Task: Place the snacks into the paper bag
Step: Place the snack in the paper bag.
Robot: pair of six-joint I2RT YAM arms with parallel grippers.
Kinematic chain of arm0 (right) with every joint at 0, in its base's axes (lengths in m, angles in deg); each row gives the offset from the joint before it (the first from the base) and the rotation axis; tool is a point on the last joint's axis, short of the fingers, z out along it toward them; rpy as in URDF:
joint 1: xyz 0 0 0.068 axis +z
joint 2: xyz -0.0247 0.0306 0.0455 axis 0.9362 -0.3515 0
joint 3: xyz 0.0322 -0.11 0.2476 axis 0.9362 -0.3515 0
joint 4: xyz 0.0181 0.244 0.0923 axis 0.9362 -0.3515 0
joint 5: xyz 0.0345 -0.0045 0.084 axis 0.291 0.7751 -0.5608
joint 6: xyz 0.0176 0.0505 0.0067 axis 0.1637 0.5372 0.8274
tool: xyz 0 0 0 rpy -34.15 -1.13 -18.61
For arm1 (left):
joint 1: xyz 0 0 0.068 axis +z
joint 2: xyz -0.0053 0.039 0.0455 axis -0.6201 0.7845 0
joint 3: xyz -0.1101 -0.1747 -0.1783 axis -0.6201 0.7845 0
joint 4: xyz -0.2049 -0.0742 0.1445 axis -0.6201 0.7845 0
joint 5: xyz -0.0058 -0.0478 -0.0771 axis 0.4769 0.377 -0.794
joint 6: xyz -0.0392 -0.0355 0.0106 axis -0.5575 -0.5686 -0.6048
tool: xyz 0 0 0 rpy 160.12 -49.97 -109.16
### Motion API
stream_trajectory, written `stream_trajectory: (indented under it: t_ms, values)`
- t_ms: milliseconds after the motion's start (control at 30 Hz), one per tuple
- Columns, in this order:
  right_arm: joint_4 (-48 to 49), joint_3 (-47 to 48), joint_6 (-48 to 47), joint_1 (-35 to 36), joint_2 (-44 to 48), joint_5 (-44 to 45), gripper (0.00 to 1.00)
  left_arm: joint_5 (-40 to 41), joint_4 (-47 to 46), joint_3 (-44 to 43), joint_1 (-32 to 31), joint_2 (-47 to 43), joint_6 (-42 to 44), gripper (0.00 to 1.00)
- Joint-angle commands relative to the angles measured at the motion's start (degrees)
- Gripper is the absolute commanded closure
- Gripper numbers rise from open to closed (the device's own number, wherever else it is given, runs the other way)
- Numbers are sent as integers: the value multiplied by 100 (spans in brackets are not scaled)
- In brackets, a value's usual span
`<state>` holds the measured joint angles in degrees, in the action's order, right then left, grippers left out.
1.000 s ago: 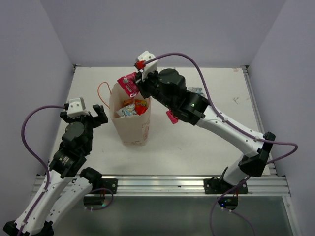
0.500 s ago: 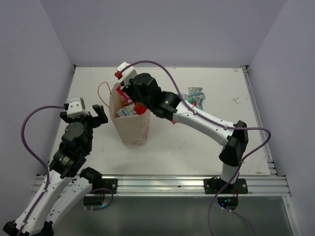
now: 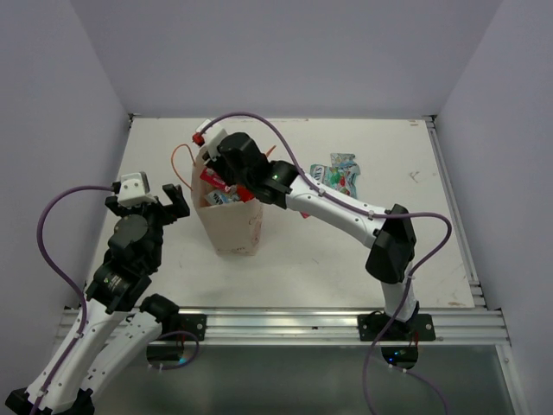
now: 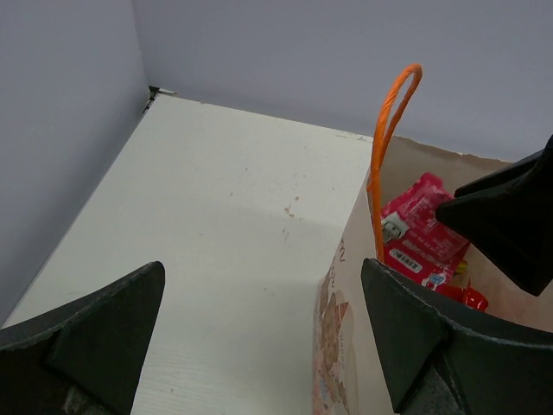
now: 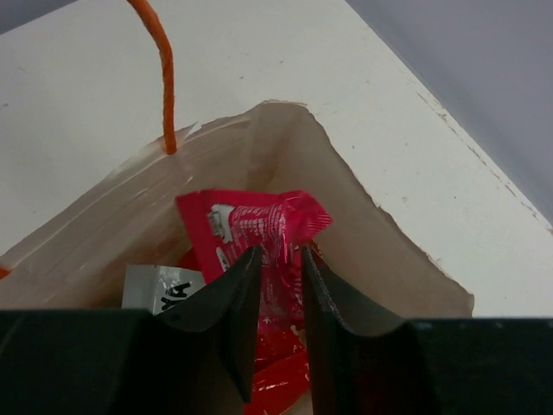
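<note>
The cream paper bag (image 3: 232, 232) stands upright at table centre-left, with several snacks (image 3: 226, 195) inside. My right gripper (image 3: 221, 176) reaches into the bag's mouth. In the right wrist view its jaws (image 5: 281, 255) stand slightly apart, with a crumpled red packet (image 5: 251, 220) between them, above a white packet (image 5: 160, 290) and the bag's inner wall (image 5: 346, 199). My left gripper (image 4: 263, 277) is wide open and holds nothing, left of the bag (image 4: 341, 346). From there the red packet (image 4: 423, 229) shows inside. Teal-white packets (image 3: 341, 171) and a magenta one (image 3: 302, 207) lie on the table to the right.
An orange cord handle (image 3: 177, 160) sticks out at the bag's left rim, seen upright in the left wrist view (image 4: 389, 130). The right arm (image 3: 346, 212) stretches across the table above the magenta packet. Walls close in the table at the left and back.
The right gripper carried the red packet from above the bag's far rim down into its mouth, and its jaws have parted a little. The left arm has not moved.
</note>
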<state>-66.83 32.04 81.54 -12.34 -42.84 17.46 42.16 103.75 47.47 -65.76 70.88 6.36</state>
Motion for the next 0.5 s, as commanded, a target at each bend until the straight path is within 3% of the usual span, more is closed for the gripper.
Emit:
stream_trajectory:
  t_ms: [0, 167, 467]
  values:
    - [35, 351, 175, -127, -67, -215, 69, -10, -284, 56, 11, -28, -35, 0]
    - [-26, 404, 289, -180, -50, -312, 45, -19, -293, 56, 11, -37, -35, 0]
    - [0, 299, 456, -180, 503, -776, 18, -28, -293, 56, 11, -28, -26, 0]
